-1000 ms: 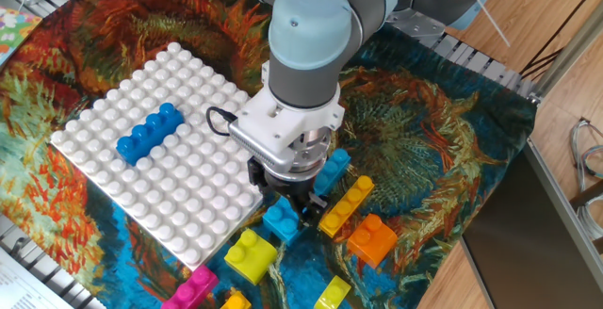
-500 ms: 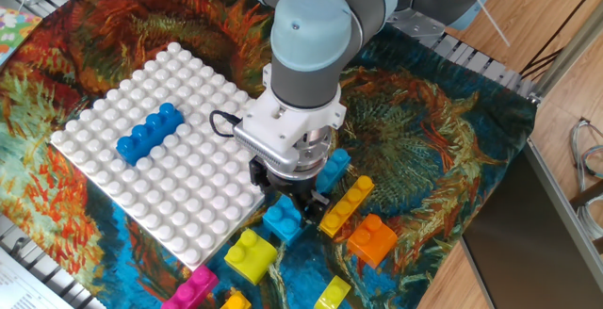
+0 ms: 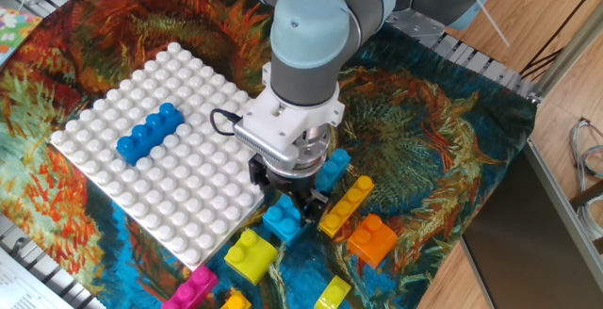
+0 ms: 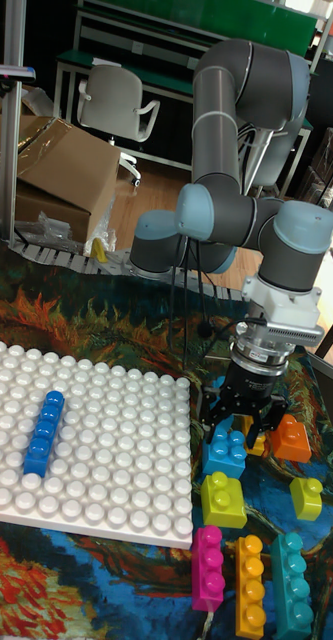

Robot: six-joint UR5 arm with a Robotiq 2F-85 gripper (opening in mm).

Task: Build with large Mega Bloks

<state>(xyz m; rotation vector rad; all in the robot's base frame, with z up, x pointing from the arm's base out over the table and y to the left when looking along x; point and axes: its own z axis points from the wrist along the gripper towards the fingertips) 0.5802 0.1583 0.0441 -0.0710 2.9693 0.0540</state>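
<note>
Hand point(image 4: 249, 418) hanging straight over the small light blue brick point(image 4: 226, 450), fingers spread and reaching down on either side of its far end, not yet closed on it; nothing held. Brick sitting on the patterned cloth point(image 3: 443, 139) just off the middle of the right edge of the white baseplate point(image 3: 198, 201), directly beneath the hand rather than off to one side, so the coming move looks like a short straight drop and a squeeze. Short and squat, with no marked long axis to line up against, as far as can be judged. Crowded all round: long yellow brick point(image 3: 345, 204) and orange brick point(image 3: 371, 238) just beside on the right, lime brick point(image 3: 250, 253) toward the near edge of the table; another light blue brick point(image 3: 333, 169) half hidden behind the wrist. Dark blue brick point(image 3: 149, 132) already seated on the baseplate, well apart toward its left side.
</note>
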